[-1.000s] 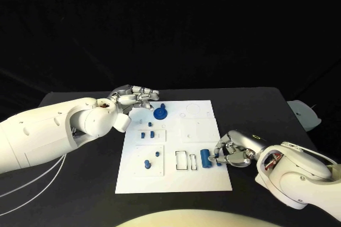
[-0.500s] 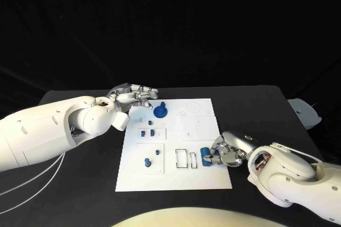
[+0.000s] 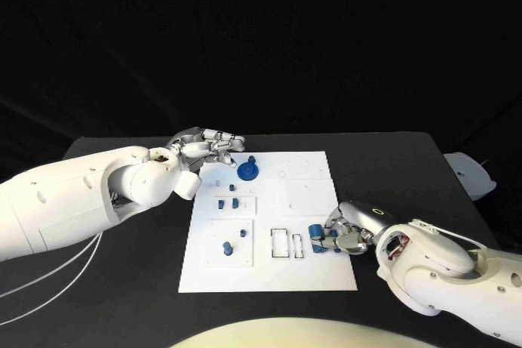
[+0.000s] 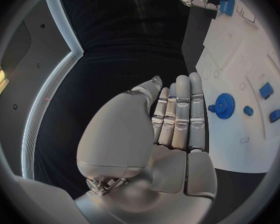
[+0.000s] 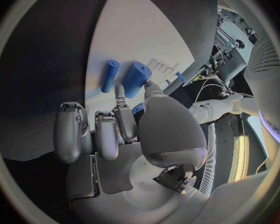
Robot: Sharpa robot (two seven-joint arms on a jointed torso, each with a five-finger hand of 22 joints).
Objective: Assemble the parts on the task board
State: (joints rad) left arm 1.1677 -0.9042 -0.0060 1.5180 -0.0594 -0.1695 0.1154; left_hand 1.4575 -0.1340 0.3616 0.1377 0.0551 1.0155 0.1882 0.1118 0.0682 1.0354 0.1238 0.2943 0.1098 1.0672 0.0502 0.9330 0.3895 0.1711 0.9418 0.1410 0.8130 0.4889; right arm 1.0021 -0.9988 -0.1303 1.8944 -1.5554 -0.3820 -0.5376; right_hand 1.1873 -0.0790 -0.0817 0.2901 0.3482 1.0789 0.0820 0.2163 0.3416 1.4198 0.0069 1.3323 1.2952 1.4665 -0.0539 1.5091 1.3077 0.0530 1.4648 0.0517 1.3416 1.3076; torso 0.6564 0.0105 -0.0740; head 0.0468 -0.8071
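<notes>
Right silver hand [image 3: 346,235] pinches a short blue plastic cylinder [image 5: 135,79] beside the white task board's [image 3: 315,276] rectangular slots, likely for seating (left silver hand [image 3: 207,146] hovers empty, fingers together).

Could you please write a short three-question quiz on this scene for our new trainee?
1. True or false: the left hand holds the blue gear.
2. Which hand is at the blue cylinders near the task board's right edge? A) left B) right
3. Fill in: the gear lies on the board's ____ end, seen from the robot.

Key: 1. False; the left hand's fingers are straight and empty beside the gear. 2. B, the right hand; it grips one. 3. Far.
</notes>
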